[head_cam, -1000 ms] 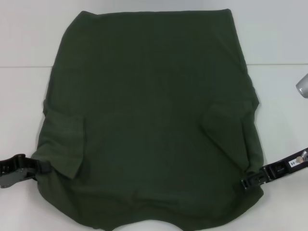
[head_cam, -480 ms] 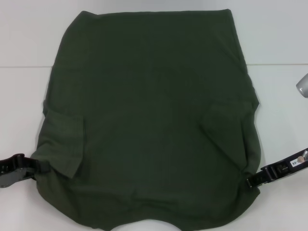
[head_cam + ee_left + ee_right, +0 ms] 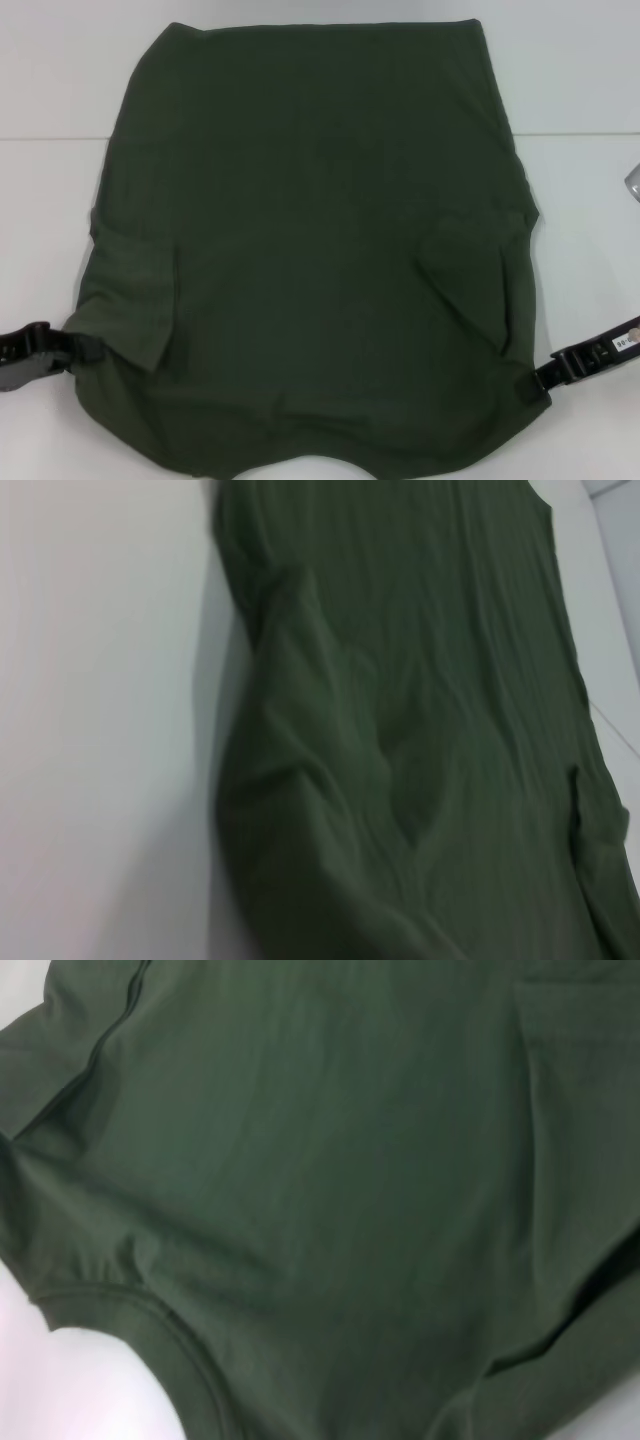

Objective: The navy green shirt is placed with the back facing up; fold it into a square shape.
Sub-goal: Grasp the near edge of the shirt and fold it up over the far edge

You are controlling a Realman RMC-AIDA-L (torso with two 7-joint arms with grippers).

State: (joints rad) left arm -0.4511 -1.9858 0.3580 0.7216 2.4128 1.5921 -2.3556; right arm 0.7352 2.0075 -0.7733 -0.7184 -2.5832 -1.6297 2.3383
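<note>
The large dark olive-green short-sleeved shirt of soft matte fabric [image 3: 310,250] lies spread flat on the white counter [image 3: 60,90], plain back up, both sleeves already folded inward over the body, its collar end nearest the robot. It looks light and limp: it will drape, wrinkle and sag between any two holding points, and it will not keep an edge unless laid down flat. The sensible places to take hold are the two near corners by the shoulders, pinching both layers so the tucked sleeves stay in place.

The black left hand [image 3: 35,350] sits at the shirt's near left edge, touching the cloth; the black right hand [image 3: 575,368] sits at the shirt's near right corner, touching it. The left hand is almost shut, gripping cloth; I cannot tell whether the right hand is wide or narrow.

No containers show anywhere around the shirt.
</note>
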